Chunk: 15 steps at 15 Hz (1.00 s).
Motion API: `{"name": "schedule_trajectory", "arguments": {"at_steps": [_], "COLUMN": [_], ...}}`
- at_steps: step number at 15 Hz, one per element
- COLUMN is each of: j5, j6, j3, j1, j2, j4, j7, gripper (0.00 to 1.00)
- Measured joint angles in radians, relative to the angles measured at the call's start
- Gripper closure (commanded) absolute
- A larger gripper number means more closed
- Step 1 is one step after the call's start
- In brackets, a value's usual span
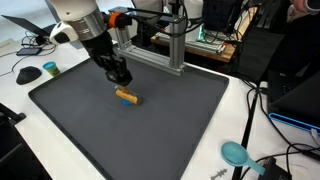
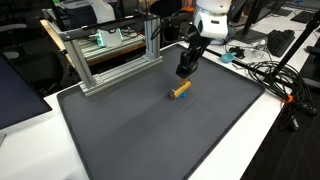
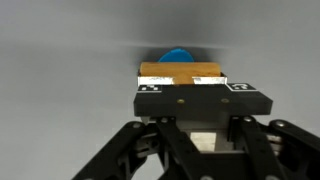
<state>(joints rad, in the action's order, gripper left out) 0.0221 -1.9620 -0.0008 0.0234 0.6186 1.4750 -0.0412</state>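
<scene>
Wrist view puts the peg (image 3: 180, 72) crosswise at my fingertips, with a blue thing (image 3: 178, 54) beyond it. In both exterior views my pincer (image 1: 119, 77) (image 2: 186, 68) hangs low over the mat (image 1: 180, 118), holding the peg. How wide it gapes I cannot tell. I judge I should keep my grip on the peg.

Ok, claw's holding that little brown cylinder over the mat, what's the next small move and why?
Probably keep the claw closed on the brown cylinder. Both exterior views show it hanging above the mat holding the cylinder; the wrist view shows the cylinder at the claw's fingertips.
</scene>
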Motion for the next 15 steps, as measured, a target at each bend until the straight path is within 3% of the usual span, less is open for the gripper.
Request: {"name": "schedule_trajectory", "arguments": {"at_steps": [15], "j5": [0.0], "j6": [0.053], "j3": [0.0], "j1": [0.0], "j2": [0.023], "j4": [-0.041], "j7": [-0.011], "gripper": [0.78]}}
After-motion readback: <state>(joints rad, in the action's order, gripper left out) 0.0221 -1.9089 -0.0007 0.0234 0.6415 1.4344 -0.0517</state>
